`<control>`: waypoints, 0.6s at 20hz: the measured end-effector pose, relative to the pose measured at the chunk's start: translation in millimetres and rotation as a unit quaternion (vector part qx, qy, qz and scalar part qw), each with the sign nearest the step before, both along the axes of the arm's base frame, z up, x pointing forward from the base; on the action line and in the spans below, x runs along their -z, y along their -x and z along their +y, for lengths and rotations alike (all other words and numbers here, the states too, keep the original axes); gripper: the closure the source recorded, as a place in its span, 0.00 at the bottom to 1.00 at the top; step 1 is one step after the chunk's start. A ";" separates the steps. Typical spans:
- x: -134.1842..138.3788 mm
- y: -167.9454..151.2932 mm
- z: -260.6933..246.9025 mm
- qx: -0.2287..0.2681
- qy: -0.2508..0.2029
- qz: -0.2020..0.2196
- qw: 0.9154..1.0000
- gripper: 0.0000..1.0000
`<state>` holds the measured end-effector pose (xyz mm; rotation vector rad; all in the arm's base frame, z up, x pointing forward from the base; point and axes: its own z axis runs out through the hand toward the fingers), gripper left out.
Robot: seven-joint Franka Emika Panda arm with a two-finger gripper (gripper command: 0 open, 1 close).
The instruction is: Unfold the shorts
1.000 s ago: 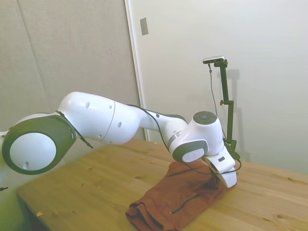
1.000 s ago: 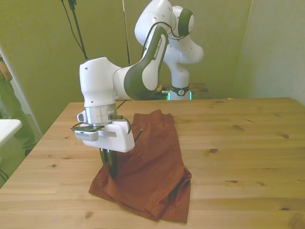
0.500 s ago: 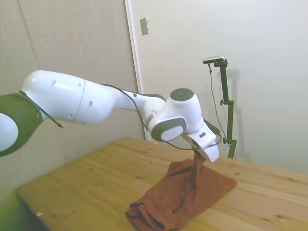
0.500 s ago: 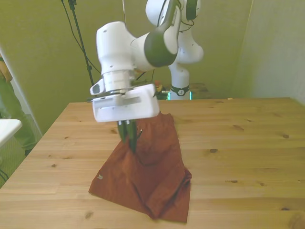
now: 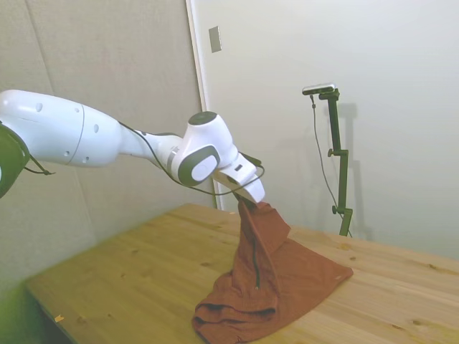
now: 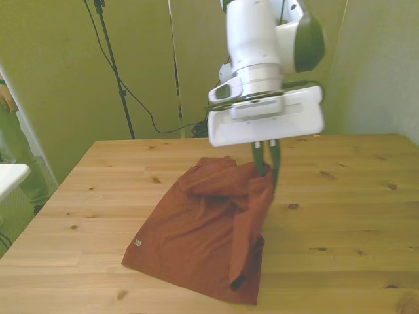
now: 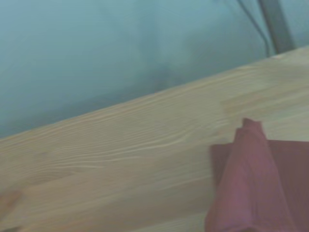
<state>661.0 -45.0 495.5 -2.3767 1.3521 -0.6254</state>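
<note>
1. The table point(image 6: 366, 216) is the landmark. Toward its edge on the front view's left, the lower layer of the shorts point(image 6: 196, 235) lies flat on the wood, a small pale mark near one corner. That part rests there as an anchor, I judge, so the lifted layer can peel away from it.
2. Over the table's middle, the fabric rises in a tent to a pinched peak. A dark zipper line runs down the hanging fold in the side view, and a bunched hem sits at the near edge.
3. Above the table, toward the front view's right of the cloth, the gripper point(image 6: 266, 163) has its jaws clamped together on that peak, held high probably to carry the top layer across and open the fold.
4. The wrist view shows blurred wood and a rust-coloured ridge of cloth.
</note>
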 end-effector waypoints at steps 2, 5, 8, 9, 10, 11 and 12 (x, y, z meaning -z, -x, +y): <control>1.2 -2.1 50.7 -0.021 0.015 0.002 1.000 1.00; 20.5 -3.3 109.0 -0.046 0.038 0.018 0.998 1.00; 47.7 -5.7 136.4 -0.058 0.051 0.037 0.996 0.00; 54.7 -6.7 140.2 -0.060 0.051 0.042 0.996 0.00; 60.0 -7.0 143.3 -0.063 0.052 0.046 0.996 0.00; 64.1 -7.0 146.6 -0.065 0.052 0.049 0.995 0.00; 66.6 -6.5 149.4 -0.068 0.052 0.054 0.995 0.00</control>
